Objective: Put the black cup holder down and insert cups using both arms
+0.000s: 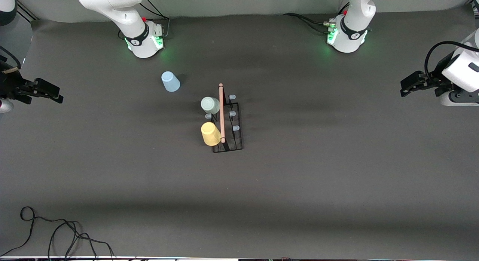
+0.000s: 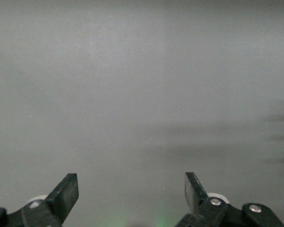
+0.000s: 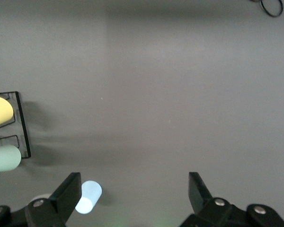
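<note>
The black cup holder (image 1: 234, 141) stands at the table's middle, its wooden rod handle (image 1: 221, 113) on top. The mint green cup (image 1: 210, 105) and the yellow cup (image 1: 210, 134) sit on prongs on the side toward the right arm's end. The light blue cup (image 1: 170, 82) stands upside down on the table, farther from the front camera, near the right arm's base. My right gripper (image 1: 58, 94) is open and empty at the right arm's end of the table. My left gripper (image 1: 403, 88) is open and empty at the left arm's end. The right wrist view shows the right gripper (image 3: 132, 182), blue cup (image 3: 88, 197), mint cup (image 3: 4, 158), yellow cup (image 3: 0, 111) and holder (image 3: 23, 132).
Three bare pale blue prong tips (image 1: 232, 113) face the left arm's end, and one (image 1: 208, 116) shows between the two cups. A black cable (image 1: 56, 235) lies near the front edge. The left wrist view shows the left gripper (image 2: 131, 182) over bare grey table.
</note>
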Available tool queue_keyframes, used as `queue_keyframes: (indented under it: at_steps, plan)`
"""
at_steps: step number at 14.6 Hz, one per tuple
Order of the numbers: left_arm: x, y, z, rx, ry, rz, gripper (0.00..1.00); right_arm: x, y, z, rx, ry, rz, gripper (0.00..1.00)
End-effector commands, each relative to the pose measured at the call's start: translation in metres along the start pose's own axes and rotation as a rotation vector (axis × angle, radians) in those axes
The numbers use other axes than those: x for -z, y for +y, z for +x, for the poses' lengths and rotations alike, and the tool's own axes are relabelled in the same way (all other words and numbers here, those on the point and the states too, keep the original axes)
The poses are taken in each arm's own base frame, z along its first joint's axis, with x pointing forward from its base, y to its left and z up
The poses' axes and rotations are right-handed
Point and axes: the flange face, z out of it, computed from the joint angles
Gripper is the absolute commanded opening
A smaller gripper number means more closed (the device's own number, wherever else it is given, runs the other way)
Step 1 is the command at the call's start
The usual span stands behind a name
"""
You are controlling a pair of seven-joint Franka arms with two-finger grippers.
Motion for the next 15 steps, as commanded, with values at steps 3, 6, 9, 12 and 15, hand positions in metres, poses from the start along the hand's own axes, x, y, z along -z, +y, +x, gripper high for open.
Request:
queue_keyframes:
  at_steps: [3,6,9,12,15]
  plan:
    - [0.0078,0.0006,-0.0041,-0.011,0.020,0.014,1.00,-0.0034,0.0024,0.0026,-0.003,0.005,0.032,1.00]
    - [0.0084,0.0005,-0.0047,-0.010,0.020,0.014,1.00,-0.0069,0.0019,-0.0013,0.005,-0.014,0.030,1.00]
    - [0.0091,-0.0003,-0.0053,-0.008,0.020,0.013,1.00,-0.0060,0.0045,-0.0023,0.002,-0.012,0.031,1.00]
    - [0.0099,0.0005,-0.0058,-0.010,0.021,0.013,1.00,-0.0060,0.0037,-0.0023,0.004,-0.012,0.031,1.00]
    - [0.0122,-0.0004,-0.0067,-0.007,0.026,0.013,1.00,-0.0060,0.0045,-0.0023,0.002,-0.012,0.031,1.00]
